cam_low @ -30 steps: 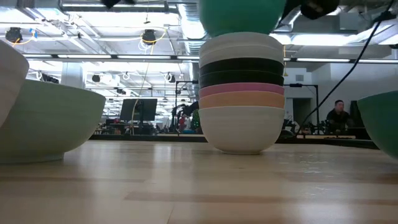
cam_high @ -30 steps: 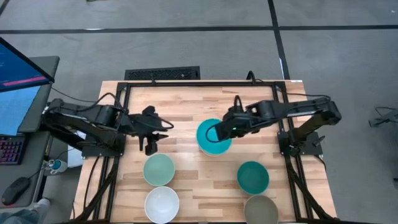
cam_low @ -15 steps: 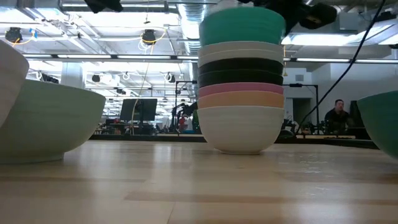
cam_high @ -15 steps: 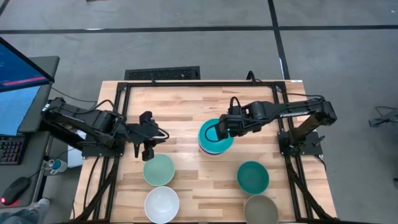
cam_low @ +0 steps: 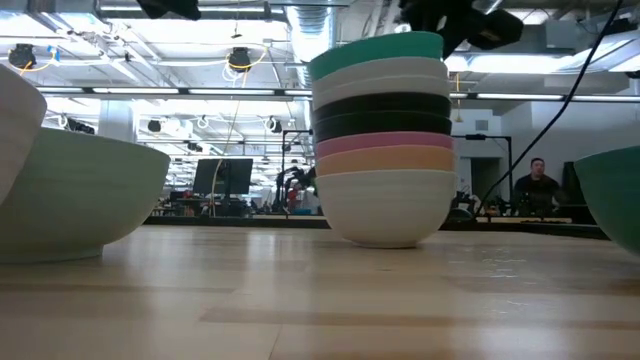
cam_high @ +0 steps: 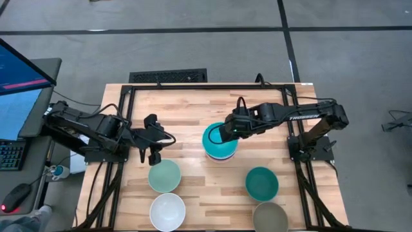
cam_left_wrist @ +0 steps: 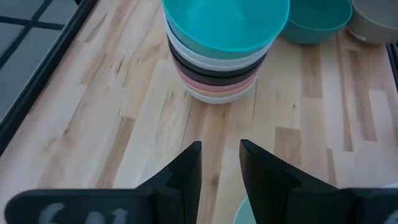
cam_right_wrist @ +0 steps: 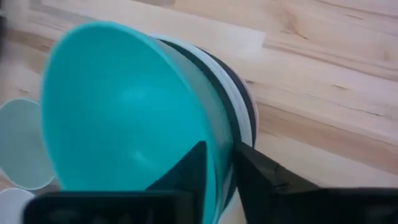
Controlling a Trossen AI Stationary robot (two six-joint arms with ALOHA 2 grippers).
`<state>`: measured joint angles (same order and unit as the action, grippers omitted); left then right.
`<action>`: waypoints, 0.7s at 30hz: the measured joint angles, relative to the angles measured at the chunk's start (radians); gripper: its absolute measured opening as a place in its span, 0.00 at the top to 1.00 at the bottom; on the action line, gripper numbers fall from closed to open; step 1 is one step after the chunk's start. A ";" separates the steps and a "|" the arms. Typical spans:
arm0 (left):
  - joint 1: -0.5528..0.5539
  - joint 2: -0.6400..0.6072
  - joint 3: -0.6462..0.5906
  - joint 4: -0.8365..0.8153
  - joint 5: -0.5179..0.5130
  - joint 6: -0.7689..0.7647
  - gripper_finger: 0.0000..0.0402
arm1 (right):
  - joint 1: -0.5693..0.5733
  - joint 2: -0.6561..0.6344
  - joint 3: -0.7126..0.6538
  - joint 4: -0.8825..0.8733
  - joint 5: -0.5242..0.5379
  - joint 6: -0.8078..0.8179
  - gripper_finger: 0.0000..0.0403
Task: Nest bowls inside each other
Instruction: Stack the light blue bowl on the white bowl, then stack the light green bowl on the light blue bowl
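A stack of nested bowls stands mid-table, white at the bottom, then orange, pink, black and white. A teal bowl sits on top. My right gripper is at this bowl's right rim, opening to let go of it. My left gripper hovers open left of the stack, above the far edge of a pale green bowl. Nothing is between its fingers. A white bowl, a second teal bowl and a grey-olive bowl rest on their bases near the front edge. My right gripper is letting go of the top teal bowl's rim on the side toward the table's right. One finger is inside the bowl and one outside. The fingers slant down from above and the right. The bowl sits in the stack, tilted, its right side higher.
The black metal frame runs along the table's far and side edges. Bare wood lies between the stack and the front bowls. In the low view the pale green bowl looms at the near left.
My right gripper has come down with the teal bowl. The bowl hung clear above the stack and now sits in the top white bowl, tilted. My left gripper has shifted a little toward the near edge, over the pale green bowl, then kept still.
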<state>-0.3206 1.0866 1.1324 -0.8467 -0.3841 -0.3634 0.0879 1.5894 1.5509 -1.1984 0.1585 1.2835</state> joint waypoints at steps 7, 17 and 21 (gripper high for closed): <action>0.000 0.000 -0.031 0.007 -0.002 -0.025 0.75 | 0.000 0.000 0.000 -0.069 0.004 -0.001 0.53; -0.050 0.000 -0.208 0.092 0.069 -0.068 0.75 | -0.004 -0.178 0.081 -0.111 0.251 -0.001 0.41; -0.054 0.000 -0.301 0.071 0.123 -0.081 0.75 | -0.003 -0.247 0.139 -0.106 0.318 -0.007 0.39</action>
<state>-0.3744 1.0863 0.8312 -0.7757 -0.2615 -0.4447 0.0850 1.3425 1.6895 -1.3046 0.4762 1.2763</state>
